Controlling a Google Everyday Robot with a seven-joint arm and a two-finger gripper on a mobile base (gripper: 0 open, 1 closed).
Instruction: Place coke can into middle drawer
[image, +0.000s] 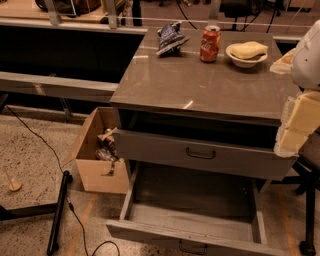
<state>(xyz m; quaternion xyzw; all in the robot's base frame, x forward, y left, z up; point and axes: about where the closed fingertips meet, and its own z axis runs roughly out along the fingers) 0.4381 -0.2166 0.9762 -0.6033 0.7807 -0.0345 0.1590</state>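
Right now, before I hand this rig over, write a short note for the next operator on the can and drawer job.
Gripper: at the right edge of the view, beside the cabinet's right front corner, well away from the can.
Coke can: upright at the back of the cabinet top, between the snack bag and the bowl.
Middle drawer: pulled out, floor bare.
Done: drawer is open.
Left: reach the can, grasp it, set it in the drawer.

On the bench (200, 85), the coke can (210, 44) stood between a snack bag (170, 38), left, and a bowl (244, 62), right. The middle drawer (192, 217) jutted out below; the hand (295, 125) hung by the bench's right edge.
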